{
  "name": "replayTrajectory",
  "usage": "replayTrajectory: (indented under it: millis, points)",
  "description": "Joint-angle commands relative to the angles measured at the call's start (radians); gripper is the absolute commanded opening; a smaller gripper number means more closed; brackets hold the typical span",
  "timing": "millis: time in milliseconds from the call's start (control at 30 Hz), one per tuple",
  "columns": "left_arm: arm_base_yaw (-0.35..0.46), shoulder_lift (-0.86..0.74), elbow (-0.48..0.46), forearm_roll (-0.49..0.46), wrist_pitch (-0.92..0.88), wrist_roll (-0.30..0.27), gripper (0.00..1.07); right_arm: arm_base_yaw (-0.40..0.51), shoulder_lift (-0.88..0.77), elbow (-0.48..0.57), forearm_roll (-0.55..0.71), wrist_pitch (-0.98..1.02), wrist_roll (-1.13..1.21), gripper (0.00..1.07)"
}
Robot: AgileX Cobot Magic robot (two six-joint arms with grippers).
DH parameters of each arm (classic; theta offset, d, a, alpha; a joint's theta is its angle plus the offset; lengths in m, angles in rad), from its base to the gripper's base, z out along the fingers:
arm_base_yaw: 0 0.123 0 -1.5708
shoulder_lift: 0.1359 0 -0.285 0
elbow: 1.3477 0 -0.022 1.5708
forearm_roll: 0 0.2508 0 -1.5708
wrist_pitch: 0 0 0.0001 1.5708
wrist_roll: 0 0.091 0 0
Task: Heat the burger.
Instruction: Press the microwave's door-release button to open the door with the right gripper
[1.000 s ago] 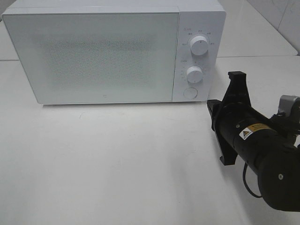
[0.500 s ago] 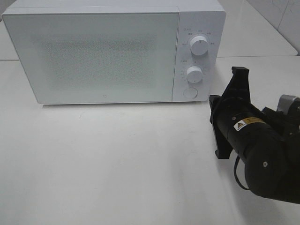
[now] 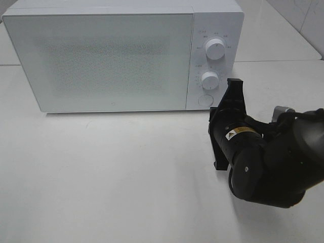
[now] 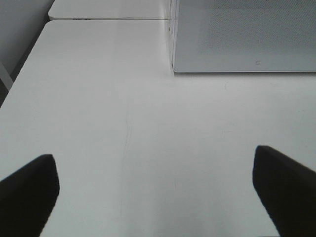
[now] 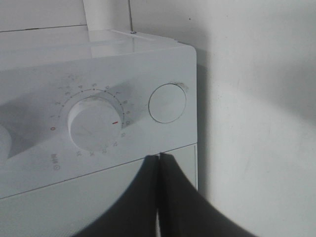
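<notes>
The burger is out of view in every frame. The white microwave (image 3: pixel 101 55) stands at the back of the table with its door shut. Its control panel has an upper knob (image 3: pixel 215 49), a lower knob (image 3: pixel 209 79) and a round button (image 3: pixel 205 99). My right arm (image 3: pixel 253 157) is just in front of the panel's lower right; its fingertips are hidden in the exterior view. In the right wrist view my right gripper (image 5: pixel 159 197) is shut and empty, pointing at the panel close to the round button (image 5: pixel 167 102) and lower knob (image 5: pixel 94 123). My left gripper (image 4: pixel 158 197) is open and empty above the bare table.
The white table (image 3: pixel 111 172) spreads in front of the microwave. In the left wrist view the microwave's front corner (image 4: pixel 174 64) is ahead, and the table's edge (image 4: pixel 29 54) runs along one side. A second white table (image 3: pixel 273 35) stands behind at the right.
My right arm has moved left and toward the microwave's control panel, ending in front of the round button. The microwave has not changed.
</notes>
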State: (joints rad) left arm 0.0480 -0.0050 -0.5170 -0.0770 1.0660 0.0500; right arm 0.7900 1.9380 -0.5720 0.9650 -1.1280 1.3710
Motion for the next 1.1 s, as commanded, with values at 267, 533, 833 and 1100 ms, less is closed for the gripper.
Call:
replayTrajectory:
  millis: [267,533,833,1100]
  points:
    - [0.002,-0.019,0.001,-0.002,0.004,-0.005,1.0,-0.06,0.064,-0.092,-0.059,0.054,-0.019,0.0]
    - [0.002,-0.019,0.001,-0.002,0.004,-0.005,1.0,-0.119,0.117,-0.16,-0.108,0.094,-0.037,0.0]
    - [0.002,-0.019,0.001,-0.002,0.004,-0.005,1.0,-0.153,0.144,-0.21,-0.139,0.128,-0.057,0.0]
    - [0.002,-0.019,0.001,-0.002,0.004,-0.005,1.0,-0.183,0.164,-0.252,-0.146,0.16,-0.083,0.0]
